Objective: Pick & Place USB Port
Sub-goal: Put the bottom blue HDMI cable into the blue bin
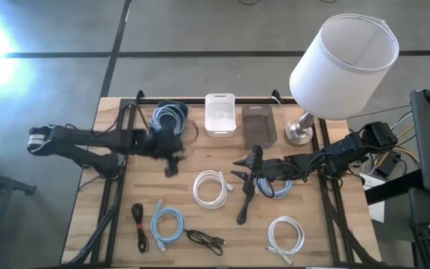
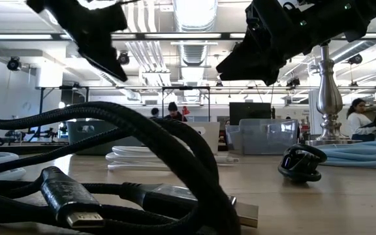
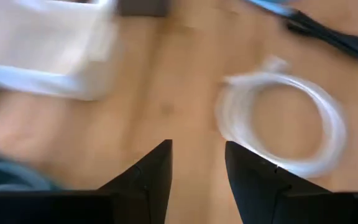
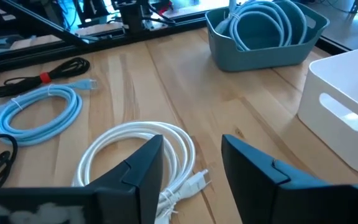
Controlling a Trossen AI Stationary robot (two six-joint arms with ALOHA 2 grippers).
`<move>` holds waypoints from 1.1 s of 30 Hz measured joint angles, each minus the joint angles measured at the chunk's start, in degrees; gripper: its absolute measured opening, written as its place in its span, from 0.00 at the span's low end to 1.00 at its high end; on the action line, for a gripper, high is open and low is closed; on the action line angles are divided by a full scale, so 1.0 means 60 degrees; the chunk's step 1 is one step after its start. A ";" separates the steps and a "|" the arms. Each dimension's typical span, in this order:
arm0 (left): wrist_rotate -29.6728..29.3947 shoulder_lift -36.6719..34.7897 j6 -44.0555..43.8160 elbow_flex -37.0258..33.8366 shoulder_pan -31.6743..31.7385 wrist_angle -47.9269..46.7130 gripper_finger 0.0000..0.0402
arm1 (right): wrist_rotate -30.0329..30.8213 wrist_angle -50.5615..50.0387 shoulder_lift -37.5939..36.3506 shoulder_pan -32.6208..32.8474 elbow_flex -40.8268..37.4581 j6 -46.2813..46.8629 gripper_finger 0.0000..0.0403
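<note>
At the desk's (image 1: 118, 239) back edge one blue cable already lies coiled in the blue bin (image 1: 169, 117), beside which the left gripper (image 1: 172, 158) hovers released and empty. The white bin (image 1: 220, 114) looks empty, and the right gripper (image 1: 243, 173), also released, hangs just beside the white cable (image 1: 210, 188) at mid-desk, so most cables remain unsorted.
</note>
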 joint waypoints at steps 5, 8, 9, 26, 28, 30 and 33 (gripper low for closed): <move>-0.0005 0.0015 -0.0203 -0.0618 -0.2169 0.0162 0.38 | -0.0004 -0.0008 0.0000 0.0000 0.0000 0.0004 0.45; -0.0095 0.0015 -0.1188 -0.1007 -0.3282 0.0342 0.38 | -0.0004 -0.0008 0.0000 0.0000 0.0000 0.0006 0.46; -0.0139 0.0015 -0.1605 -0.1159 -0.3596 0.0382 0.38 | -0.0007 -0.0008 0.0000 0.0000 0.0000 0.0006 0.47; -0.0286 0.1104 -0.5892 -0.4903 -0.5756 0.6252 0.38 | -0.0022 -0.0040 0.0000 0.0000 0.0000 -0.0076 0.46; -0.0279 0.1346 -0.5904 -0.4972 -0.5758 0.6257 0.38 | -0.0022 -0.0073 0.0000 0.0000 -0.0004 -0.0117 0.46; -0.0234 0.1549 -0.6075 -0.4968 -0.5755 0.6360 0.38 | -0.0022 -0.0085 0.0000 0.0000 -0.0004 -0.0151 0.45; 0.0227 0.1804 -0.6206 -0.4839 -0.5751 0.6444 0.38 | -0.0022 -0.0092 0.0000 0.0000 -0.0004 -0.0154 0.46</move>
